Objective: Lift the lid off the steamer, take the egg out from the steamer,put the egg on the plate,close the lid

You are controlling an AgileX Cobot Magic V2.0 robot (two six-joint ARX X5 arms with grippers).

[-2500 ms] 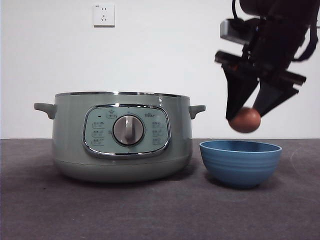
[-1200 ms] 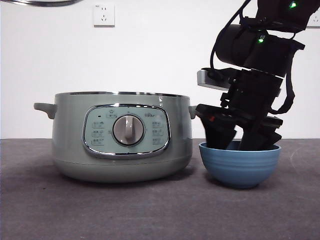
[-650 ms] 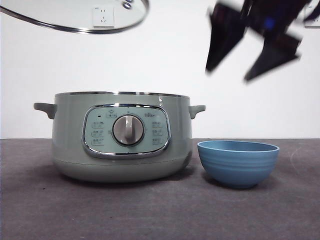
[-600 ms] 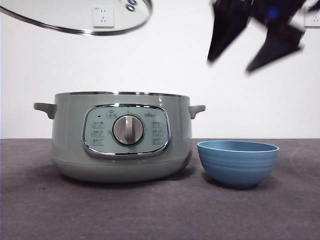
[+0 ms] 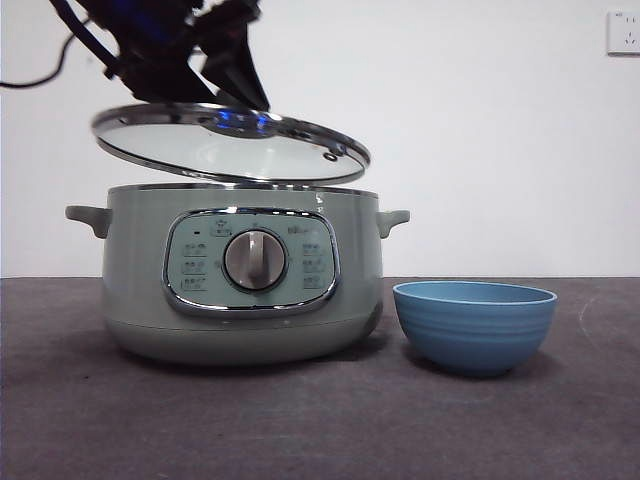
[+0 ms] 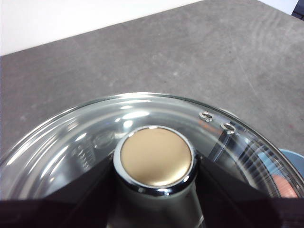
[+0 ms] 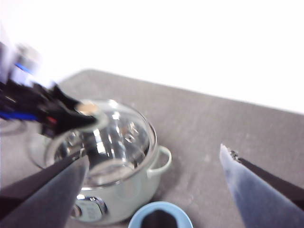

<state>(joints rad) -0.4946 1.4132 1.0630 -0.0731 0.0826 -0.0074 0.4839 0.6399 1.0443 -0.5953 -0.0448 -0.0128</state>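
Lid [image 5: 231, 145] hangs tilted just above the steamer [image 5: 240, 272] in the left half of the front frame, its left edge higher and its right edge nearly on the pot's rim. Left hand [image 5: 190, 75], dark at the upper left, is clenched around the lid's knob [image 6: 156, 157]. Right of the steamer, the plate [image 5: 474, 325] sits on the worktop [image 5: 320, 420]. Egg cannot be made out clearly. Right hand [image 7: 152, 190], spread wide and released, looks down on both.
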